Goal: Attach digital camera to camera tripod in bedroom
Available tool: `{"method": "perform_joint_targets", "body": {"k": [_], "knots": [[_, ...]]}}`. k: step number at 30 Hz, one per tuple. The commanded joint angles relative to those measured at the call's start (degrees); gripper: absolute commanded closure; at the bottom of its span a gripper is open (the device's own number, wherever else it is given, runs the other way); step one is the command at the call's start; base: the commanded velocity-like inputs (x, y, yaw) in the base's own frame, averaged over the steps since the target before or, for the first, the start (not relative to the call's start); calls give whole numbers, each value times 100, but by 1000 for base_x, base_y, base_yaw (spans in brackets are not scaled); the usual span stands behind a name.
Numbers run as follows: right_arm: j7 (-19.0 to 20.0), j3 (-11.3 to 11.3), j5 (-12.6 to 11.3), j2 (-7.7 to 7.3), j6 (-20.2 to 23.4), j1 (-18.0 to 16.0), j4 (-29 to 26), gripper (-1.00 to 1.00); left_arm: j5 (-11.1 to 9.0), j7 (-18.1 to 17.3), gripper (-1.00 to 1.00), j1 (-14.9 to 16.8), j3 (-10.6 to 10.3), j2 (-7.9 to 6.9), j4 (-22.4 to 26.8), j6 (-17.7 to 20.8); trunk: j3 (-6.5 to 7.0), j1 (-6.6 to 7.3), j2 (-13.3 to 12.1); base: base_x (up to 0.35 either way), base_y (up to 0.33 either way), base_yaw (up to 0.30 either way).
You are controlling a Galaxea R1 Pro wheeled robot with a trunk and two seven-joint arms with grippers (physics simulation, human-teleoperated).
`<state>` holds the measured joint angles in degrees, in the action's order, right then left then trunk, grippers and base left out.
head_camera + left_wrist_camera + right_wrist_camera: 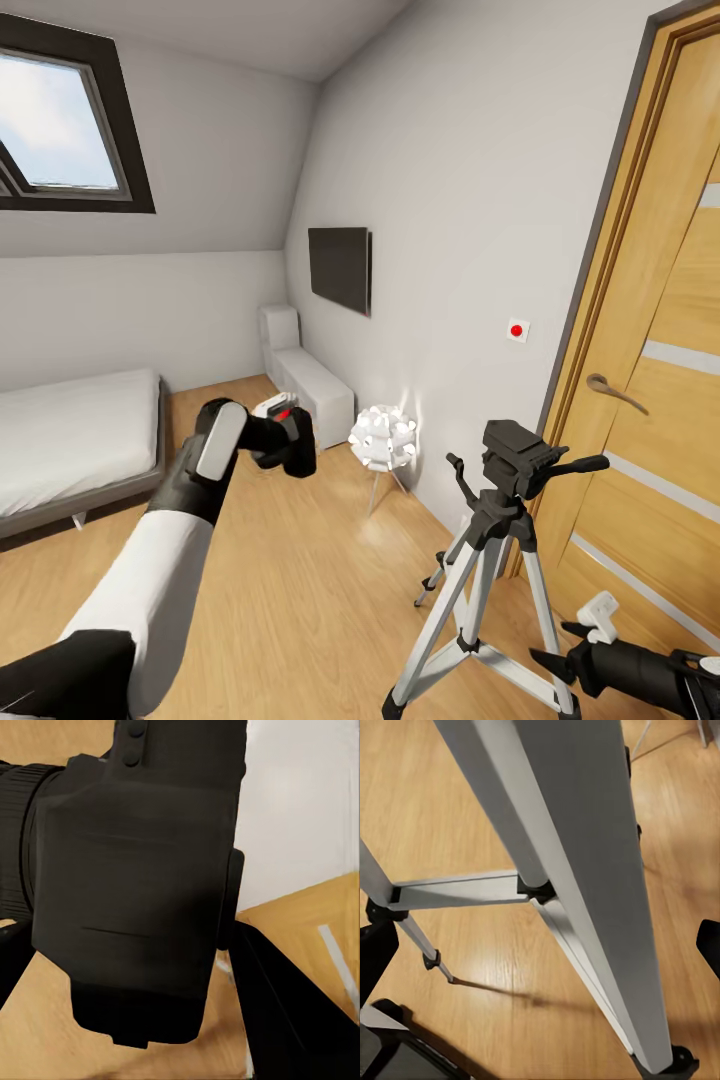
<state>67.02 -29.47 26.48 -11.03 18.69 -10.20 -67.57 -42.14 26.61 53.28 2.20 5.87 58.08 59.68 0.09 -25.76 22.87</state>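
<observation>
Digital camera [288,440] held up in the left gripper [272,442], above the plank floor [300,600], jaws clamped on its body; the left wrist view has the black body [135,892] close up, lens barrel off to one side. Camera tripod [500,540] stands on the floor near the oak door [660,380], head [515,455] upright, pan handle pointing toward the door. The head lies to the right of the held camera and slightly lower, well apart. Judgement: the left arm must carry the camera rightward over the head. Right gripper [565,655] sits low beside a tripod leg [577,870]; jaw state cannot be told.
</observation>
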Motion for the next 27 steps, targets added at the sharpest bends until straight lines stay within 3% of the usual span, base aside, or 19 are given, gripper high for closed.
{"method": "perform_joint_targets", "body": {"k": [1,3,5,6,7,11,12,16,20,21,26,27], "knots": [[35,-10,10,6,55,-6,-7,-100,-69,74,100,119,-29,52,-73,32,-4,-2,5,0,0,0],[32,-21,-11,18,36,-12,-9,-100,-276,245,100,451,-194,196,-291,32,-4,-2,5,0,0,0],[4,-30,-24,23,17,-17,-10,-100,-463,367,100,674,-370,265,-398,32,-4,-2,5,0,0,0],[4,-30,-24,23,17,-17,-10,-100,-463,367,100,674,-370,265,-398,32,-4,-2,5,0,0,0],[-69,-37,-38,26,-2,-20,-10,-100,-760,461,100,878,-571,310,-478,32,-4,-2,5,0,0,0],[-210,-45,-55,29,-34,-23,-11,-100,-1568,743,100,1283,-884,358,-639,32,-4,-2,5,0,0,0],[-247,-47,-62,29,-46,-24,-11,-100,-2067,979,100,1516,-987,377,-751,32,-4,-2,5,0,0,0],[-286,-49,-68,30,-59,-25,-11,-100,-3259,1526,100,1995,-1339,410,-928,32,-4,-2,5,0,0,0],[-307,-50,-71,31,-64,-26,-11,-100,-4435,2068,100,2414,-1911,413,-1054,32,-4,-2,5,0,0,0],[-307,-50,-71,31,-64,-26,-11,-100,-4435,2068,100,2414,-1911,413,-1054,32,-4,-2,5,0,0,0],[-316,-50,-72,31,-66,-26,-11,-100,-5513,2783,100,2867,-2720,413,-1135,-39,-4,-2,5,0,0,0],[-317,-50,-72,31,-66,-26,-11,-100,-5513,2783,100,2867,-2720,413,-1135,-39,-4,-2,5,0,0,0]]}}
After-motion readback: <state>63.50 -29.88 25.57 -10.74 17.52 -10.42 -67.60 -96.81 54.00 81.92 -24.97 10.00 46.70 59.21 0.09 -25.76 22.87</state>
